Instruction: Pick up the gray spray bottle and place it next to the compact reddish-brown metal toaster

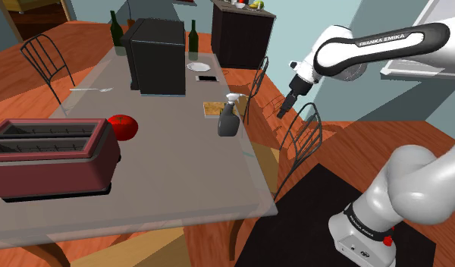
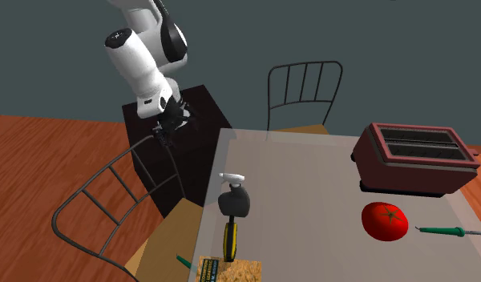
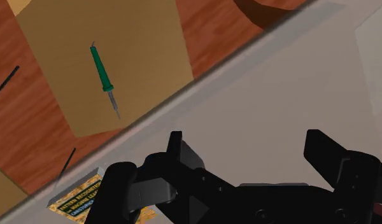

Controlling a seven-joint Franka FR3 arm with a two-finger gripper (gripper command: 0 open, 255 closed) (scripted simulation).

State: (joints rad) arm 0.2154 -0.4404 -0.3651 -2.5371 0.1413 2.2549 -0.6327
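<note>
The gray spray bottle (image 1: 229, 118) (image 2: 234, 200) has a dark body and a white trigger head, and it stands upright near the table's edge. The reddish-brown toaster (image 1: 51, 155) (image 2: 414, 158) sits at the near end of the grey table (image 1: 173, 167), well away from the bottle. My black gripper (image 1: 285, 106) (image 2: 163, 132) (image 3: 247, 153) hangs open in the air beyond the table's edge, above a wire chair (image 1: 298, 136). It is apart from the bottle and nothing lies between its fingers (image 3: 177, 149).
A red tomato (image 1: 122, 127) (image 2: 385, 220) lies between bottle and toaster. A tall black box (image 1: 158, 57), two dark bottles (image 1: 116, 30), a plate (image 1: 199, 67) and a fork (image 1: 89, 89) occupy the table's other end. A green screwdriver (image 3: 104, 73) rests on a chair seat; a book lies by the bottle.
</note>
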